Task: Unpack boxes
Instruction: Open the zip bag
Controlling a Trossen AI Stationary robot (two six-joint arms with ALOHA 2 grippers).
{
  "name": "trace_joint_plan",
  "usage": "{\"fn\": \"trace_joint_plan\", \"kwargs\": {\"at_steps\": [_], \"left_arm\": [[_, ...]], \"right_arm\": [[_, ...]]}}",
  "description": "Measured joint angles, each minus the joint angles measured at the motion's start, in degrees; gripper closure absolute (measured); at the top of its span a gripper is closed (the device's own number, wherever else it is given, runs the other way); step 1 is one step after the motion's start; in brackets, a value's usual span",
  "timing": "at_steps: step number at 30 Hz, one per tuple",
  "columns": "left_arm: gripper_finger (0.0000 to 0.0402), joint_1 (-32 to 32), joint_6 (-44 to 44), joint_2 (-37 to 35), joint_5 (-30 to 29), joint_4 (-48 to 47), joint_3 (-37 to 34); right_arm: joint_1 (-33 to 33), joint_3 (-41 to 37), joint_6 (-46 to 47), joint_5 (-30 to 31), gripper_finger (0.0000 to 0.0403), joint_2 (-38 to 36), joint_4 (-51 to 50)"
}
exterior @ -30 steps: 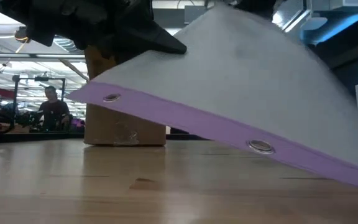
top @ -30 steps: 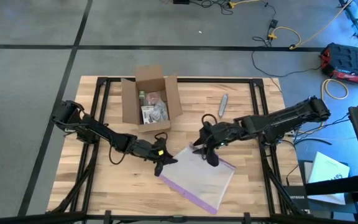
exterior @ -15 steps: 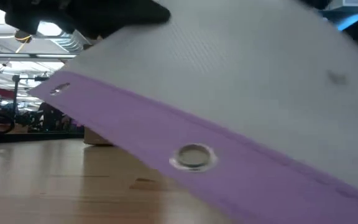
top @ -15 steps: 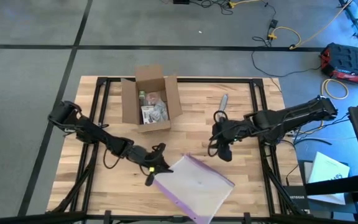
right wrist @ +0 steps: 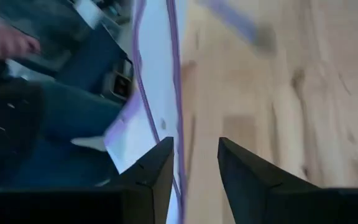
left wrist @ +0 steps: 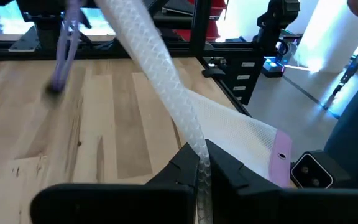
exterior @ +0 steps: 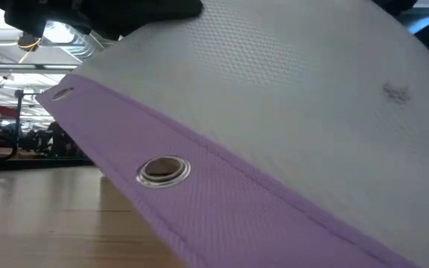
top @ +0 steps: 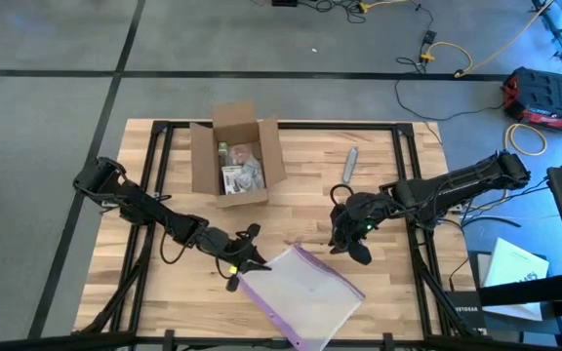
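Box (top: pixel 235 156) on table (top: pixel 388 292), far side, left of centre, flaps spread; small items (top: pixel 239 168) inside. Tool (top: pixel 349 163) on table right of box, well apart from it. Bag (top: pixel 303 294) at near edge, centre, its left corner pinched in my left gripper (top: pixel 241 267), fingers closed on it. My right gripper (top: pixel 351 237) just beyond bag's right end, apart from it, nearer than tool. Low view: bag right before camera.
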Motion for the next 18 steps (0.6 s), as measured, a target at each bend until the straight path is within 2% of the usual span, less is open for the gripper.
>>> {"fn": "trace_joint_plan", "kwargs": {"at_steps": [8, 18], "left_arm": [[0.0401, 0.0, 0.3, 0.0, -0.1, 0.0, 0.0], [0.0401, 0.0, 0.2, 0.0, -0.1, 0.0, 0.0]], "right_arm": [[0.0, -1.6, 1.0, 2.1, 0.0263, 4.3, 10.4], [0.0, -1.6, 1.0, 0.9, 0.0226, 10.6, 10.5]]}}
